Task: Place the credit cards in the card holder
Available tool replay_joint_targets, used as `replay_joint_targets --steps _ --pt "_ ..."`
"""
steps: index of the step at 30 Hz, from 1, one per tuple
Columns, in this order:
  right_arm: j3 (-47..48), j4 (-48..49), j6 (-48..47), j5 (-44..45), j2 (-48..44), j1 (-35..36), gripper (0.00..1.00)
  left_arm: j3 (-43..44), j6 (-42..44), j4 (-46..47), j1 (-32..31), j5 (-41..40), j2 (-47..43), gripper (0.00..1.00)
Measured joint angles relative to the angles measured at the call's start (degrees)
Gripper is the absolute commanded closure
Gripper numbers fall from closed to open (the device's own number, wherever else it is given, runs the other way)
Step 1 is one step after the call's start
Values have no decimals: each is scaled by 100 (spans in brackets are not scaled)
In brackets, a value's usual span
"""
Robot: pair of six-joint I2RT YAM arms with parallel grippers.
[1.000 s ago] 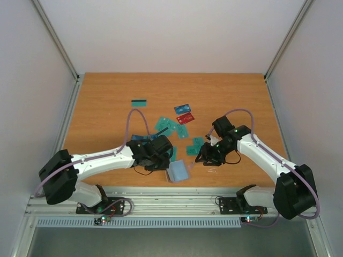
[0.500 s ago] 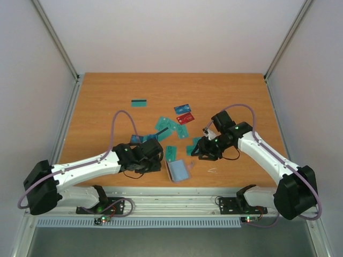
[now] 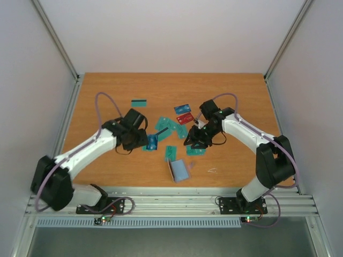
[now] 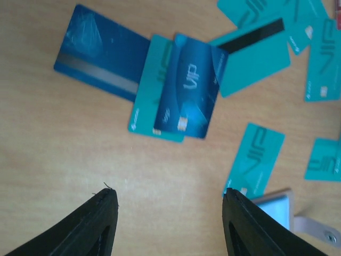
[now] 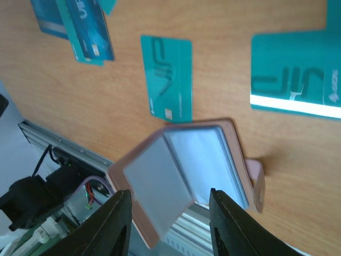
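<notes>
- While both arms stretch out over the desk [image 3: 107,91], the left gripper [image 4: 168,194] hangs above the wood with its jaws spread wide, and nothing sits between them.
- Right ahead of it, a blue VIP card [image 4: 189,101] lies on top of a teal card [image 4: 144,114], and a darker blue card [image 4: 101,53] meets that teal one's far edge.
- Off to the side, a black-striped teal card [image 4: 256,50] lies among more teal ones.
- Over to the right gripper [image 5: 169,193]: its jaws stand apart too, gripping nothing. The top view puts it above the cards just right of centre, clear of the holder. From its wrist camera the holder shows down below, framed between the two fingers.
- And there's the card holder [image 5: 197,154], lying opened on the desk close to the near edge, between the two arms. One leaf tilts up off the other, greyish see-through pockets showing, a tan clasp tab sticking out at one side.
- The credit cards [image 3: 170,152] are out on the desk, scattered across the middle.
- One loose teal card [image 5: 169,77] lies just beside the holder, nearly touching its edge.
- Further back, a red card [image 3: 185,118] sits just beside a blue card [image 3: 183,108].
- Well apart at the back left, a lone teal card with a dark stripe [image 3: 139,102] lies flat by itself.
</notes>
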Motion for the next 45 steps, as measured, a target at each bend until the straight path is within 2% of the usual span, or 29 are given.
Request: replay_joint_targets --steps 4,9,15,19,25,30,39,45 --pt "444 -17 9 87 439 35 59 817 739 -17 516 361 1215 47" --pt "872 -205 17 310 796 68 60 2170 1558 -210 754 581 2734 49" --pt "1121 -575 26 621 866 72 61 3432 2155 -527 824 527 4030 55" --pt "1128 -833 57 798 863 76 62 3829 2361 -636 868 566 4623 58" --pt "1075 -1075 116 1034 761 76 62 3906 2439 -697 925 675 4948 60" --pt "859 -1161 201 1174 459 76 62 3609 2485 -514 929 739 4789 60" --pt "466 -1150 155 1115 -90 79 63 2072 2225 -208 667 691 3781 59" --pt "-96 -1093 -17 863 -599 81 62 1169 1687 -52 116 669 3130 59"
